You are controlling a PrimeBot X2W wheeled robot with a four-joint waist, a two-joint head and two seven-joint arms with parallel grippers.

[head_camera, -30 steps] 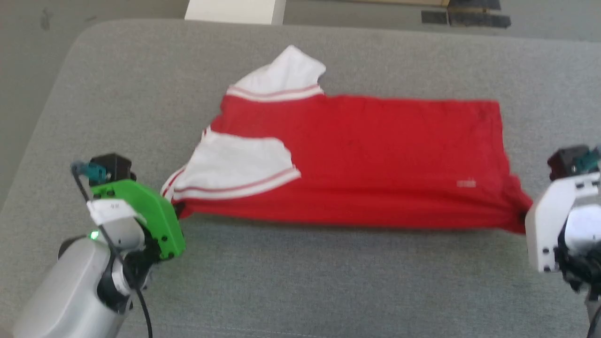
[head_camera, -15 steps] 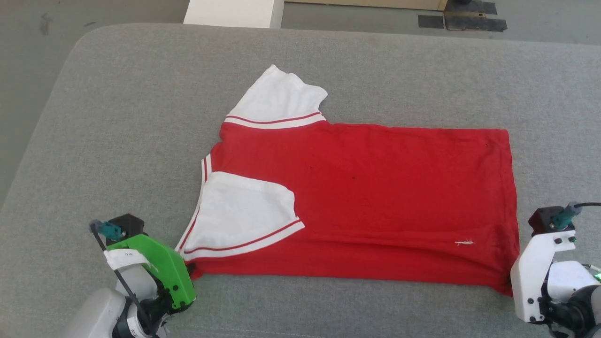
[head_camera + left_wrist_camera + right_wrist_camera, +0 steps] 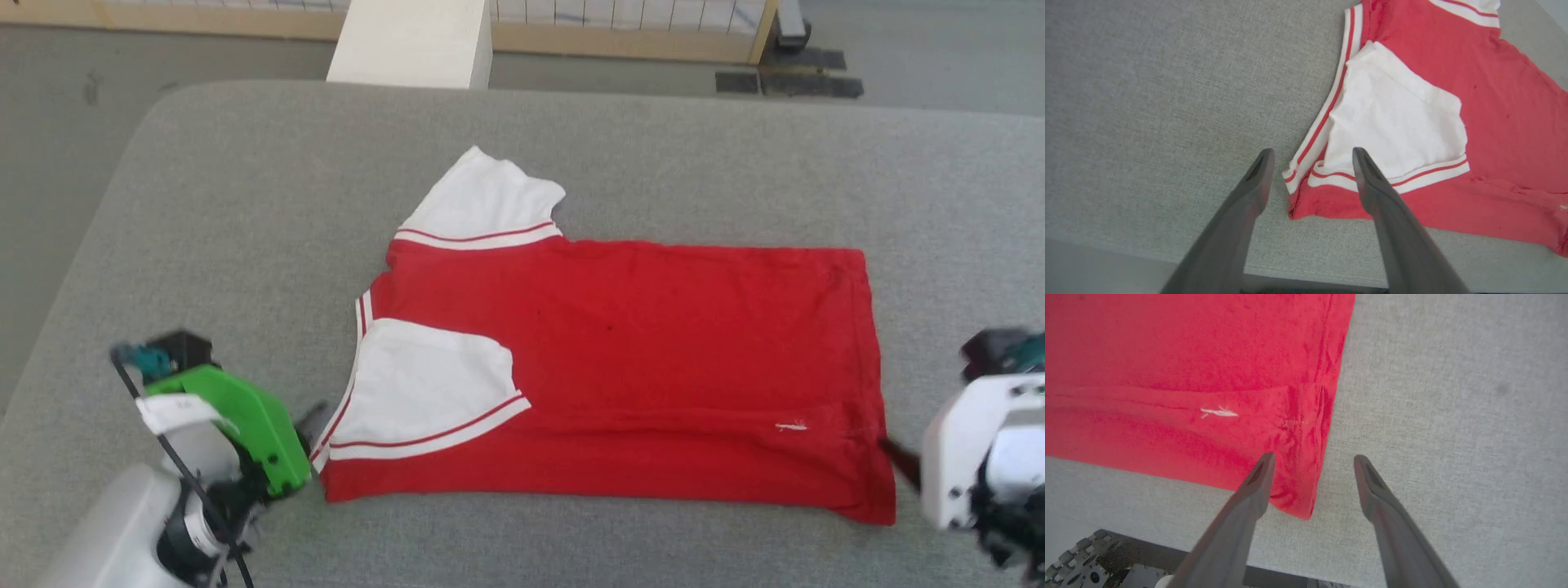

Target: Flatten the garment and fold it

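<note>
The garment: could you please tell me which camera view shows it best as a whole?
The head view: the whole garment lies in frame, red body and both white sleeves. The left wrist view gives a close look at the folded-over sleeve and its corner; the right wrist view gives the hem corner.

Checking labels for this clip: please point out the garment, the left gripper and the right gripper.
garment [image 3: 653, 351], head view, middle of the red body.
left gripper [image 3: 1312, 150], left wrist view, midway between the tips of its open jaws.
right gripper [image 3: 1314, 455], right wrist view, midway between the tips of its open jaws.
</note>
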